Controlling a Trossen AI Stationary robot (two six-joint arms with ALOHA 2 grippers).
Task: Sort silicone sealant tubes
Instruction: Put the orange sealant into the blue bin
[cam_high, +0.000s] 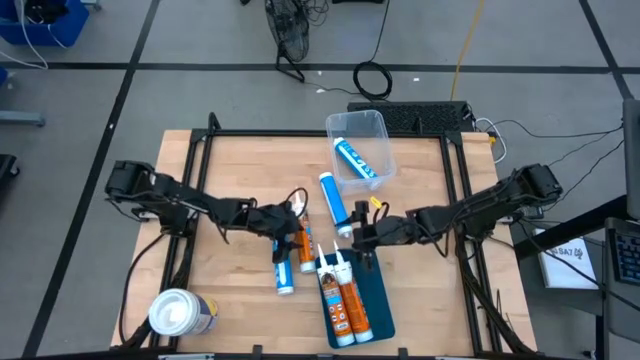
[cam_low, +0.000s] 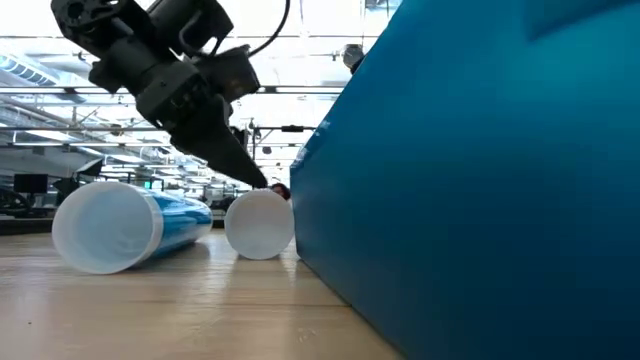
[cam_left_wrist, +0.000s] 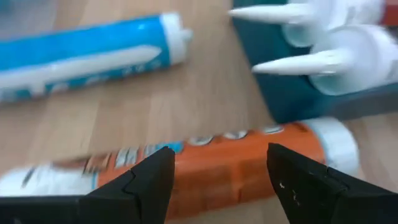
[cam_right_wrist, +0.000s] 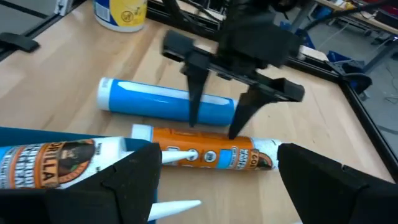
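High view: you see both arms reach in from the table's (cam_high: 230, 160) two side edges and meet near its middle. Your left gripper (cam_high: 292, 240) is low over an orange tube (cam_high: 305, 250), just beside the dark blue tray (cam_high: 378, 300) at the front edge. A blue tube (cam_high: 283, 272) lies next to that orange one. Two orange tubes (cam_high: 340, 298) lie on the tray. Your right gripper (cam_high: 361, 238) hangs by the tray's far end. Another blue tube (cam_high: 333, 201) lies mid-table, and one more blue tube (cam_high: 356, 160) sits in the clear bin (cam_high: 381, 128) at the back edge. A fat can (cam_high: 180, 312) stands at the front left corner.

Low view: you see the left gripper (cam_low: 262, 182) tilted down, its tip at the round tube ends (cam_low: 260, 224).

Left wrist view: your left fingers (cam_left_wrist: 140, 180) are spread wide, both over the orange tube (cam_left_wrist: 211, 165), spaced along its length. They do not squeeze it.

Right wrist view: your right fingers (cam_right_wrist: 134, 174) are wide apart and hold nothing. Across from them you see the left gripper (cam_right_wrist: 214, 121) standing over the orange tube (cam_right_wrist: 205, 155).
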